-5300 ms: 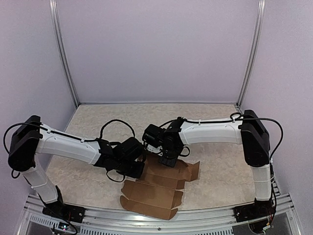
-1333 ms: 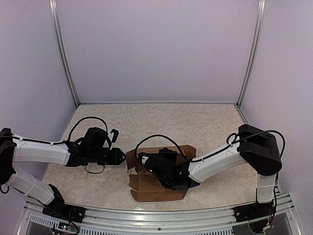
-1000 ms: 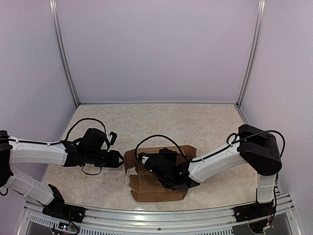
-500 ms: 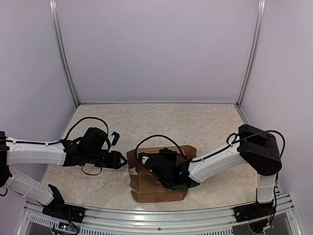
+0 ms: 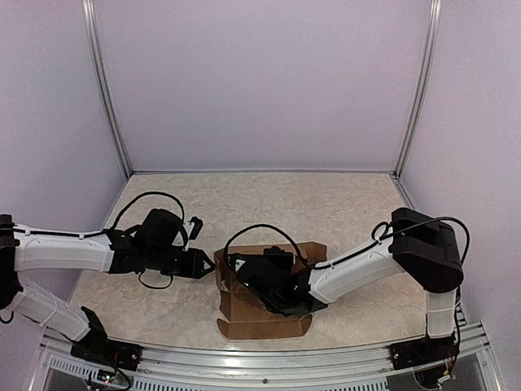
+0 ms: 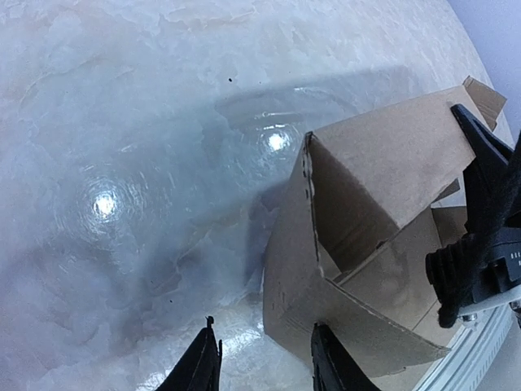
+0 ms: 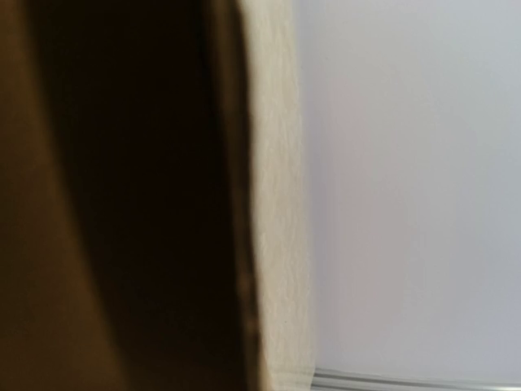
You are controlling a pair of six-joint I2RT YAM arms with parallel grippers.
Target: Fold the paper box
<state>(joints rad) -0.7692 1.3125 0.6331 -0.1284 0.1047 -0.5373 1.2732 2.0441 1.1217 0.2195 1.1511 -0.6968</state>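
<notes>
1. I see the box half-folded, at the near centre of the table.
2. Right gripper: fingers pressed together, at the middle of the box's back side.
3. Left gripper: fingers spread, pinching nothing, just beside the box's raised left end.

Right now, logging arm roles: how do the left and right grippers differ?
The left gripper stands open at the paper box's left end; the right gripper is shut, reaching in among its flaps. The left gripper's fingers show in its wrist view; the right gripper's do not. Both sit raised above the table.
</notes>
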